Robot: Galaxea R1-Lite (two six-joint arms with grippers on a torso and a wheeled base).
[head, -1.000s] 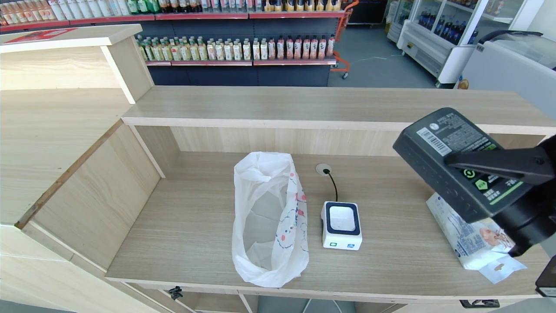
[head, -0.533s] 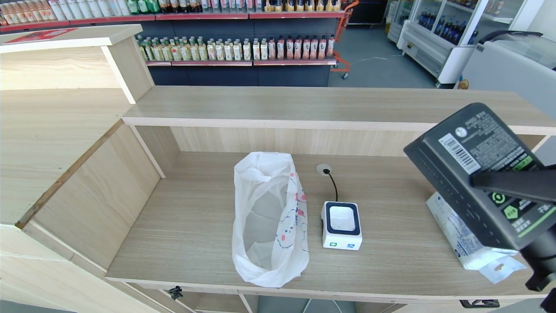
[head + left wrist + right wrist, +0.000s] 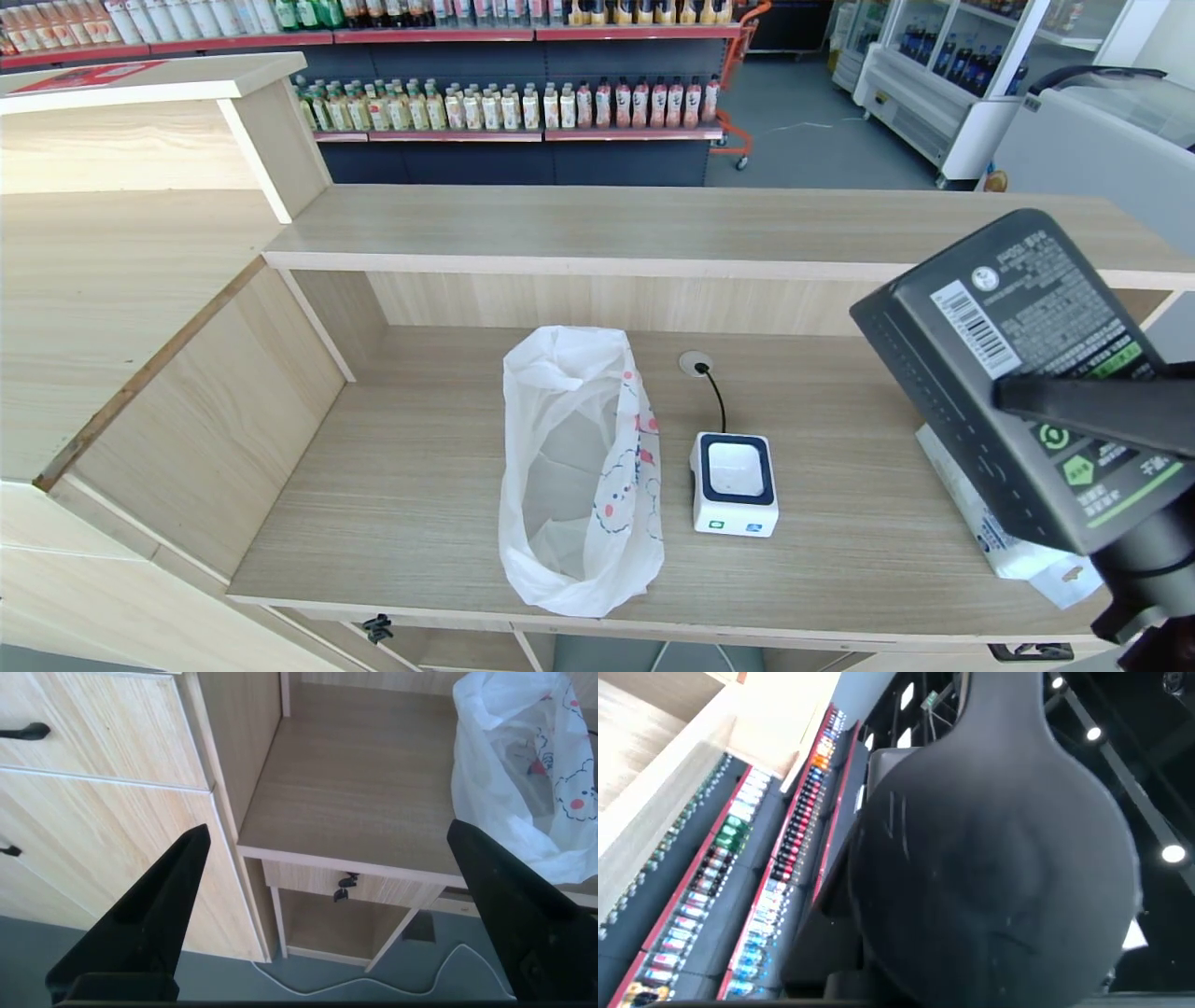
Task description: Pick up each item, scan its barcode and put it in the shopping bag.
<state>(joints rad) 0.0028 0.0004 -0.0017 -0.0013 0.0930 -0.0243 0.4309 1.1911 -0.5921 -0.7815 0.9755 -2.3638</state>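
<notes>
Right claw pinches the black box aloft, right of the scanner; left claw spread

- The box is seen in matt black, marked with a white barcode label, pale print and green stripes.
- The shopping bag is rendered in translucent white, printed with red, pink and blue cartoon figures.
- The scanner is coloured white, its pale window framed in dark navy; its cable is black.
- The packet is printed white with blue.
- The table is finished in pale wood grain.
</notes>
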